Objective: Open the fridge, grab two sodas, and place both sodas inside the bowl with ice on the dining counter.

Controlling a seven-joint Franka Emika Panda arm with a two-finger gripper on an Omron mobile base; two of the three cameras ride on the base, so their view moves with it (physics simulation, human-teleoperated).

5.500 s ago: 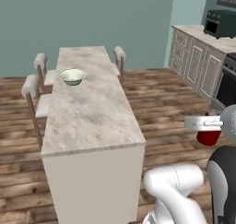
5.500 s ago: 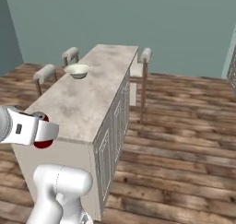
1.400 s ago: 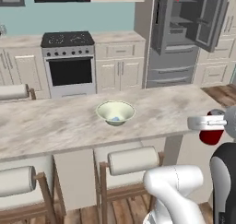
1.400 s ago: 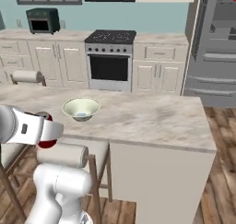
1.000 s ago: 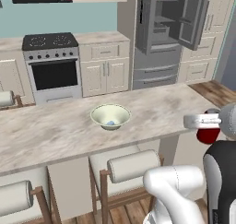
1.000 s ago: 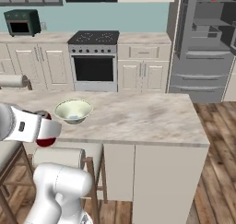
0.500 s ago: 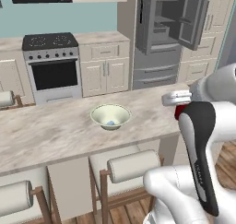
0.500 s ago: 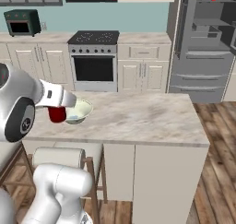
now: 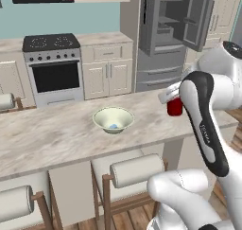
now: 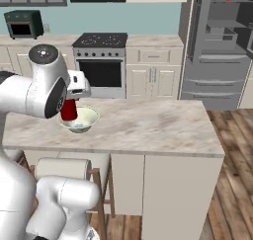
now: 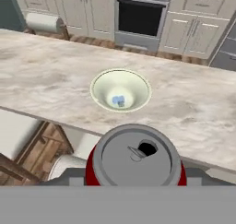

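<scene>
The claw (image 9: 174,101) gripped a red soda (image 11: 134,156) above the surface (image 9: 56,134), still short of the ice bowl (image 11: 120,90).

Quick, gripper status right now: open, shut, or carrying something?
Gripper: closed on a red soda can, held above the dining counter, short of the bowl.

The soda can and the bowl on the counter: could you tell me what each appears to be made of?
Soda can: likely metal, painted red, with a bare grey top and pull-tab opening. Bowl: probably glazed ceramic, smooth pale cream-green, though plastic can't be excluded.
</scene>
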